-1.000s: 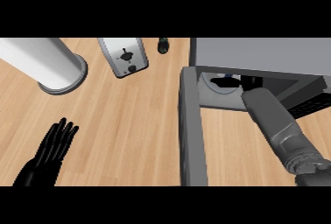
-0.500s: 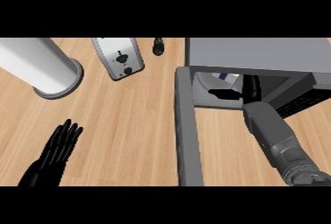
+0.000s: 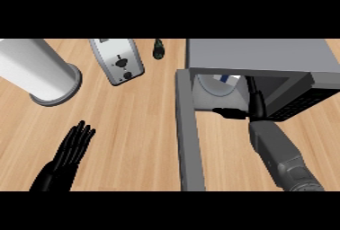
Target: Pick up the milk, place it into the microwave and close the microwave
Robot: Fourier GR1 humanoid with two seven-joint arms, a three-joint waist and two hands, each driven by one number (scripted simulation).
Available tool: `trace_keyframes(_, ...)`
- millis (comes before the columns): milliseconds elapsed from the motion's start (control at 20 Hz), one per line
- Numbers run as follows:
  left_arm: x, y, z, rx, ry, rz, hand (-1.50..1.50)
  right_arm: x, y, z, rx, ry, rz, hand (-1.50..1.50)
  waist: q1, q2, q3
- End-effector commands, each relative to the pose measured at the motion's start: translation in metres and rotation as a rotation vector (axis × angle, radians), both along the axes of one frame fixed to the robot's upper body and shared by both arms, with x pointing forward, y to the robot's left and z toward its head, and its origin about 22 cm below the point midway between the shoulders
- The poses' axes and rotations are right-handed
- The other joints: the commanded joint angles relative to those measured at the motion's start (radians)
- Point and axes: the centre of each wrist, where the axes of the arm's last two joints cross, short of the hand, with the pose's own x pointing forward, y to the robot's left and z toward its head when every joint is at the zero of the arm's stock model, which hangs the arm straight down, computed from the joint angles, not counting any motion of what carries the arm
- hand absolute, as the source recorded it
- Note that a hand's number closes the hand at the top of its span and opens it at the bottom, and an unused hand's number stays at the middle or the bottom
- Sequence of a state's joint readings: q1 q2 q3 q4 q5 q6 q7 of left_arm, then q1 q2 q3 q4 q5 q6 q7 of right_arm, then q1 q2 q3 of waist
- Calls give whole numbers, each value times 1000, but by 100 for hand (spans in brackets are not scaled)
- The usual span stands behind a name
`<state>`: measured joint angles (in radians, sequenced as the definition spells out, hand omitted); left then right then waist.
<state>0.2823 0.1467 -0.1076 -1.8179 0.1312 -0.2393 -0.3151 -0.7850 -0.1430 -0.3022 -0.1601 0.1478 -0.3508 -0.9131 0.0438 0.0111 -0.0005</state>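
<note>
Head view, right hand (image 3: 256,105) fingers straight at microwave (image 3: 266,58) mouth

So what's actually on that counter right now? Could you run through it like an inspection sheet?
Surface: wooden counter.
Job's things: microwave at upper right, its door swung open; a white and blue object, probably the milk, sits inside.
Clutter: white cylinder at upper left; silver toaster; small dark object near the top edge.
Hands: left hand open, resting at lower left; right hand at the microwave's opening, thumb out, holding nothing that shows.
Cables: nothing seen.
Surroundings: nothing seen beyond the counter.
</note>
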Motion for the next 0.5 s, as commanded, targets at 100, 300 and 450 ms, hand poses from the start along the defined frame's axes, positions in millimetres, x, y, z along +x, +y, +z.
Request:
trace_keyframes(100, -4, 0, 3, 15, 7, -7, -150, -41, -15, -39, 130, 42, 64, -150, -20, -3, 2)
trace_keyframes(300, -8, -16, -4, 17, -14, 5, -150, -74, -31, -62, 165, 45, 93, -150, -39, -11, 1)
trace_keyframes(450, -1, -11, 28, 6, 4, -25, -150, -64, -20, -55, 258, -2, 132, -150, -45, -14, 1)
